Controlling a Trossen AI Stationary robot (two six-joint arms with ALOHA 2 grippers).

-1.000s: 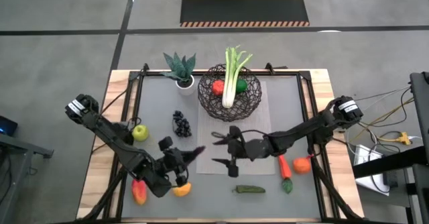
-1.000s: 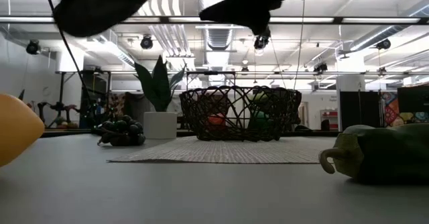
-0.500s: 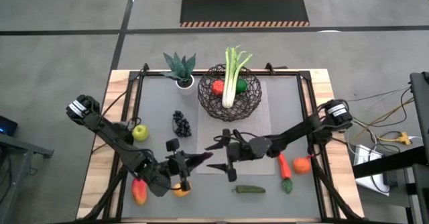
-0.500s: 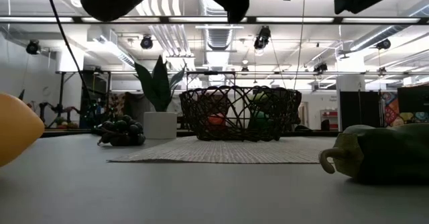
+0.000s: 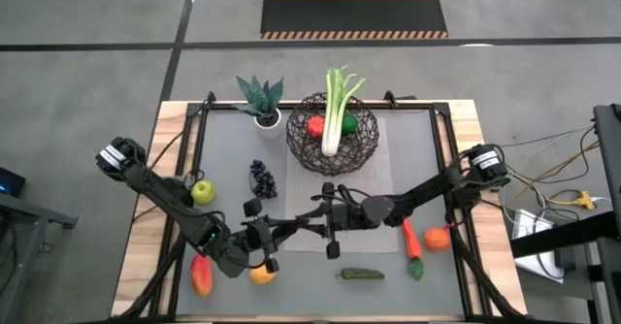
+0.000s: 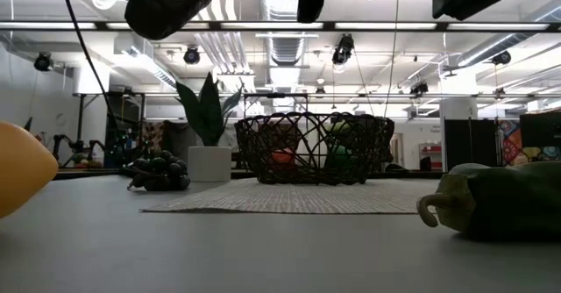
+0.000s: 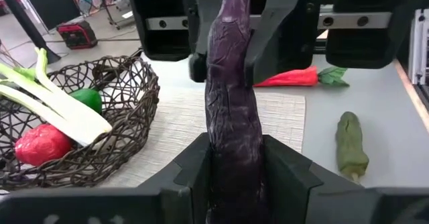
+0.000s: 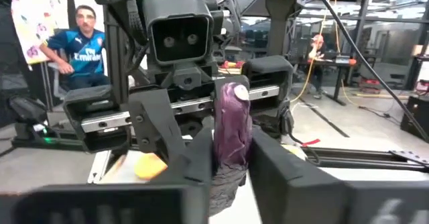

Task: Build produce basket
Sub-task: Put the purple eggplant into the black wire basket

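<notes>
A long purple eggplant (image 5: pixel 296 225) hangs in the air over the woven mat (image 5: pixel 378 183), between my two grippers. My left gripper (image 5: pixel 274 233) is shut on one end and my right gripper (image 5: pixel 318 217) on the other. The dark wire basket (image 5: pixel 333 135) stands on the mat at the far middle. It holds a leek (image 5: pixel 335 111), a red fruit (image 5: pixel 315 126) and a green fruit (image 5: pixel 348 125). My left gripper pinches the eggplant's near-left end (image 7: pixel 234 174) between its two fingers, coming level from the table's left, along the eggplant. The eggplant is clear of the table. My right gripper pinches the eggplant's opposite end (image 8: pixel 231 153) between its two fingers (image 7: pixel 198 56), coming level from the table's right. The eggplant runs straight on from the fingers toward the left gripper.
Loose on the table lie a green apple (image 5: pixel 202 191), grapes (image 5: pixel 262 178), a green pepper (image 5: pixel 361 275), a carrot (image 5: pixel 411 239), an orange fruit (image 5: pixel 437 237) and yellow-orange fruits (image 5: pixel 262 275). A white pot with a spiky plant (image 5: pixel 264 106) stands at the far left.
My left gripper has carried the eggplant toward the table's right, and my right gripper has come toward the left to meet it. The right gripper's fingers, wide apart a second ago, have shut on the eggplant's free end.
</notes>
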